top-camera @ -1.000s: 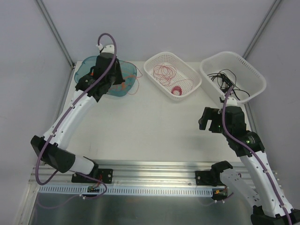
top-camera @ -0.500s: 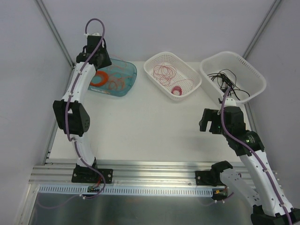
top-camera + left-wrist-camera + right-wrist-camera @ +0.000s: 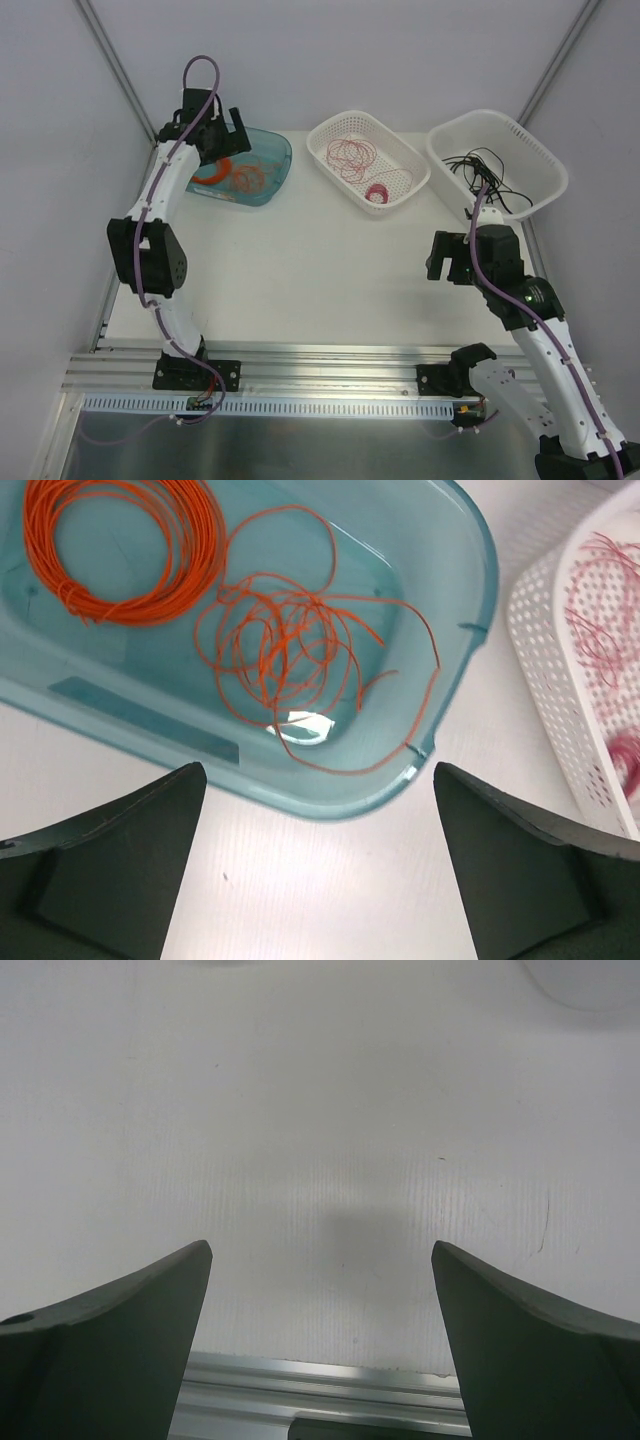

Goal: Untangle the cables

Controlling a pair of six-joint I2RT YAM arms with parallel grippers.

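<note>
Three bins up top: teal tub [image 3: 455,560], orange cables [image 3: 290,650], one coil [image 3: 200,540]; middle basket [image 3: 400,150], red cables [image 3: 352,153]; right basket [image 3: 540,152], black cables [image 3: 480,168]. Both wide, empty: left end effector [image 3: 318,780], right end effector [image 3: 320,1255].

The setting is a robotics lab test cell. A left arm [image 3: 163,192] and a right arm [image 3: 545,340] are bolted to an aluminium rail [image 3: 330,362] at the edge of a bare white table [image 3: 320,270]. Plain grey panels [image 3: 350,50] on metal struts [image 3: 115,65] enclose it. Thin cables [image 3: 350,152] lie sorted by colour in plastic bins [image 3: 545,172].
</note>
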